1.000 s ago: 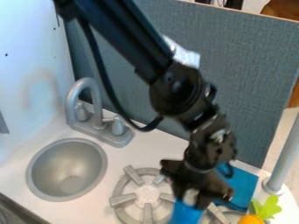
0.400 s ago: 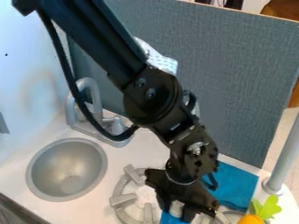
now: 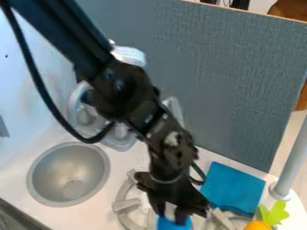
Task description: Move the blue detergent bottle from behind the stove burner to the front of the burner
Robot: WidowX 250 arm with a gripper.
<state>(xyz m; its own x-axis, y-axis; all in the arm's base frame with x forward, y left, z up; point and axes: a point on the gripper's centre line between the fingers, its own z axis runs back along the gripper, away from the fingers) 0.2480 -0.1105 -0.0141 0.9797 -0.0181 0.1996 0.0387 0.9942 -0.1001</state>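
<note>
So the gripper (image 3: 171,215)'s got its fingers clamped on a blue thing (image 3: 174,223) (can't tell what exactly) over the grey burner (image 3: 125,206), with a flat blue square (image 3: 233,186) and green-topped carrot (image 3: 258,225) off to the right.

The black gripper (image 3: 171,218) is at the lower edge, with a blue thing (image 3: 174,223) between its fingers, over the front of a grey burner (image 3: 125,205). To the right of the gripper, a blue cloth (image 3: 234,186) lies flat on the white counter (image 3: 66,218). Near the cloth there is an orange toy carrot (image 3: 258,225) with green leaves. On the left is a round grey sink (image 3: 67,174); behind it stands a grey faucet (image 3: 75,108), partly hidden by the arm.
</note>
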